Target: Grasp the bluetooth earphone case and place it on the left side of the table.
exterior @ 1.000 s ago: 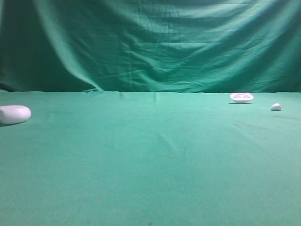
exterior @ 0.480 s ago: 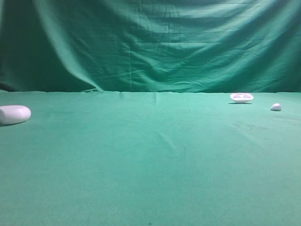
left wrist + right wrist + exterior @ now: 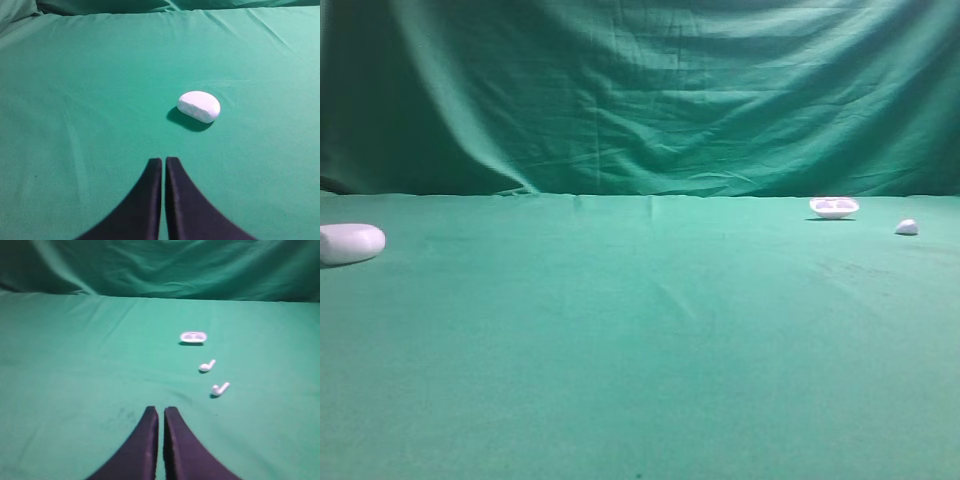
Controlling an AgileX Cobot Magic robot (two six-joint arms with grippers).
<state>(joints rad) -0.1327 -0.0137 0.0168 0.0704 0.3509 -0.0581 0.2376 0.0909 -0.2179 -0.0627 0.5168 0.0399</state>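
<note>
The bluetooth earphone case (image 3: 350, 243), a smooth white oblong, lies on the green table (image 3: 640, 360) at its far left edge. The left wrist view shows the case (image 3: 199, 106) resting alone on the cloth, ahead of and slightly right of my left gripper (image 3: 163, 160). That gripper is shut with nothing between its dark fingers, well apart from the case. My right gripper (image 3: 161, 410) is also shut and empty, hovering over bare cloth. Neither arm shows in the exterior high view.
A shallow white dish-like piece (image 3: 834, 207) sits at the back right, with a tiny white piece (image 3: 907, 227) beside it. In the right wrist view the dish (image 3: 193, 337) and two white earbuds (image 3: 207, 365) (image 3: 220, 388) lie ahead, right of the fingers. A green curtain (image 3: 640, 90) closes the back.
</note>
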